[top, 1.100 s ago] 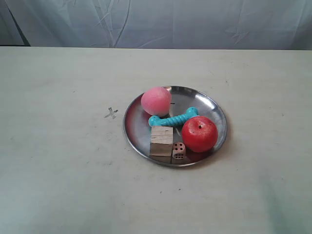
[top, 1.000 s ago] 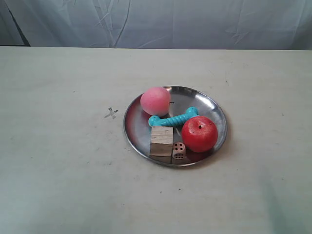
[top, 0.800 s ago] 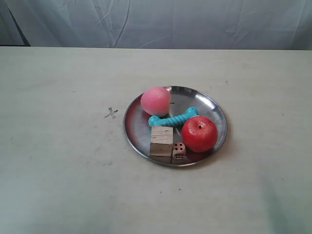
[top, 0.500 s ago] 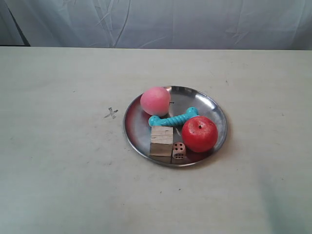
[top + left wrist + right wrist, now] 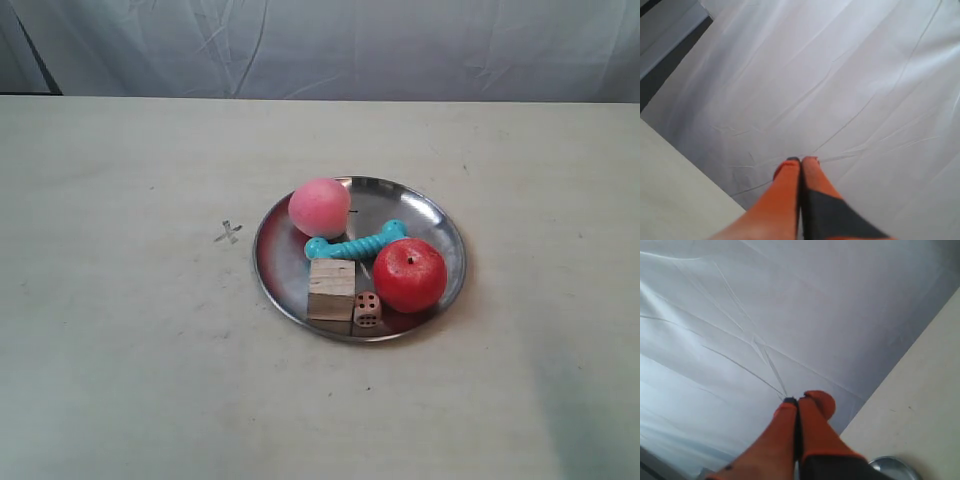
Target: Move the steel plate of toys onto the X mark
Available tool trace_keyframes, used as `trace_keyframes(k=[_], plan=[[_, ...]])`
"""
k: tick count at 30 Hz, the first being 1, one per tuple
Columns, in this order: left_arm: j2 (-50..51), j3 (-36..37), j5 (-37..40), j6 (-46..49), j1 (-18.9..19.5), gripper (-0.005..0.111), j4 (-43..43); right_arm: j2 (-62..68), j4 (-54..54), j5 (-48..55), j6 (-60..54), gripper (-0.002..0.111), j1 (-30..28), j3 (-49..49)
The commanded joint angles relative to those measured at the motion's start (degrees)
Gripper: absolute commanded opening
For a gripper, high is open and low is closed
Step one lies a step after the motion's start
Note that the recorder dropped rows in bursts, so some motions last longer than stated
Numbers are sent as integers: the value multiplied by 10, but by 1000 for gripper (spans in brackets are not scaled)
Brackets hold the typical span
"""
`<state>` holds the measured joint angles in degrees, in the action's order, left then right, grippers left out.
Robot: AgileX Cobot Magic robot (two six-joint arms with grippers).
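**Desk:** Status?

**Op:** Well, nothing done yet, by my read. The steel plate [image 5: 420, 215] sits on the table [image 5: 120, 350]. The X mark [image 5: 228, 232] lies bare just beside the rim on the pink-ball side, not touching it. Neither arm shows in the ext. view.

**Desk:** Pincers?

**Op:** Both are pinched closed and holding nothing. The left pincer [image 5: 801, 160] points at the white backdrop [image 5: 865, 75], w/ no plate or X near it on its cam. The right pincer [image 5: 801, 399] is aimed at the same cloth. A sliver of plate rim [image 5: 890, 466] shows by the base of its fingers. I'd put the plate low and back from the tips, no contact.

**Desk:** Count?

**Op:** 1 plate and 1 X. There are 5 toys [image 5: 350, 245] aboard:
- 1 pink ball [image 5: 320, 207]
- 1 red apple [image 5: 408, 274]
- 1 teal bone [image 5: 385, 234]
- 1 wooden cube [image 5: 331, 289]
- 1 die [image 5: 367, 309], touching the cube

That's 2 pincers, both idle.

**Desk:** What's left?

**Op:** Everything, I'd say. I need to bring a pincer down to the rim, grip it, shift the plate over the X w/o spilling, then let go.
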<state>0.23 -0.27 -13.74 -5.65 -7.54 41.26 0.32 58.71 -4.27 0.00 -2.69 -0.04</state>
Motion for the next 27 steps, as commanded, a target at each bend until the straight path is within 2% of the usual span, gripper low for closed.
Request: trace_keyframes(k=[1,5,8,13,16,19,21,24,27], plan=[[-2,3,-16,-4,1,0,11,-3,23,-23,0,0,0,0],[-2,3,-49,-4,1,0,11,-3,23,-105,0,0,0,0],[28,-14,-62,-3,1,0,19,3,19,-106,-21,-1,0,-1],[200,-97,-81,2,1,0,17,165,18,-68,-137,-1,0,-89],[331,-181,-73,2,1,0,-84,305,1,-49,-259,-1,0,-190],[478,-296,15,2,1,0,-225,447,-5,27,-355,-1,0,-300],[575,-389,132,2,1,0,-296,537,-20,96,-378,-1,0,-369],[701,-513,305,3,1,0,-330,680,-58,205,-374,-1,0,-468],[802,-587,422,33,1,0,-328,794,-84,291,-345,-1,0,-535]])
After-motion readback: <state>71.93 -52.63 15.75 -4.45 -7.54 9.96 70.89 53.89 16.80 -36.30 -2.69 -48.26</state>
